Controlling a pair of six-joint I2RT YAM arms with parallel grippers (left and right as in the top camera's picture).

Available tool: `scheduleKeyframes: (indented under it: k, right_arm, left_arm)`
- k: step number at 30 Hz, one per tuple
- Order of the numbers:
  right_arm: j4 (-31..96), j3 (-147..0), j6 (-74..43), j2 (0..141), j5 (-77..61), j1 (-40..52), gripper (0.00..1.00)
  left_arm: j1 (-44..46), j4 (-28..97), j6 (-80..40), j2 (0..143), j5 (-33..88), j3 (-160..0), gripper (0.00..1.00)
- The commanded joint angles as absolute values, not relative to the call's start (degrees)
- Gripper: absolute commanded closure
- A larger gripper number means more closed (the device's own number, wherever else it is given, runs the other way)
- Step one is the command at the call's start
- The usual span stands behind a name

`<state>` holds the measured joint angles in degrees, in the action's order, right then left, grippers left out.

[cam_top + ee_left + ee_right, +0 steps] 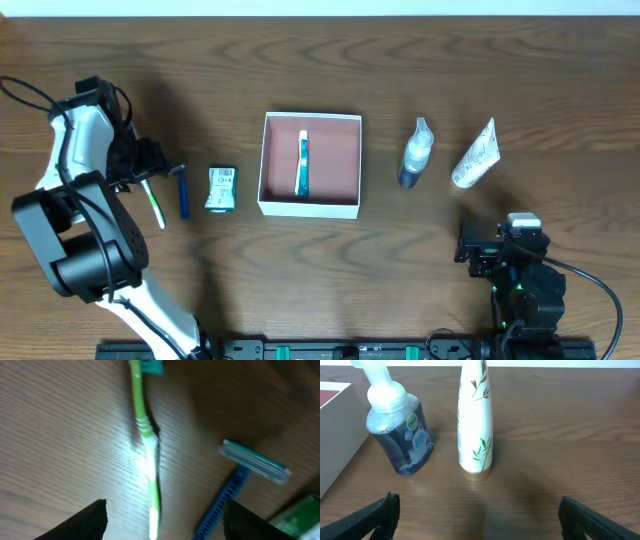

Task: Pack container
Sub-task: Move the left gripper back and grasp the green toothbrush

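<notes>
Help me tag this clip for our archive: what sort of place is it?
Probably a robot test bench: left arm and right arm flank a wooden table, with razor, pump bottle and tube lined up beside the container.

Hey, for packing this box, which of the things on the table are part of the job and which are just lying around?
Part of the job, likely: container; teal tube already inside it; green toothbrush; blue razor; small green-and-white packet; pump bottle; white leaf-print tube.

Not for packing: wooden table; black rail at its near edge.
</notes>
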<state>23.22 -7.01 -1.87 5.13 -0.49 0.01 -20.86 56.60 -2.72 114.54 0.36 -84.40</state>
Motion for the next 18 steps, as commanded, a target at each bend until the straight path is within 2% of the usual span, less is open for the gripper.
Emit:
scheduleKeyframes:
  k: [1,5,10,18]
  right_arm:
    - [23.2,-6.8,-1.2,4.7,-0.9,0.4,0.01]
    - [23.2,-6.8,-1.2,4.7,-0.9,0.4,0.01]
    - [23.2,-6.8,-1.2,4.7,-0.9,0.4,0.01]
    - [23.2,-6.8,-1.2,4.7,-0.9,0.4,0.01]
  left_arm:
    - [-22.1,56.6,-1.7,115.7,-2.4,-84.1,0.27]
    - [-23.1,54.9,-1.5,116.1,-2.4,-83.8,0.27]
    - [-24.5,52.5,-0.6,116.2,-2.6,-83.7,0.39]
    - [-24.8,51.3,-0.2,118.7,-2.5,-83.6,0.39]
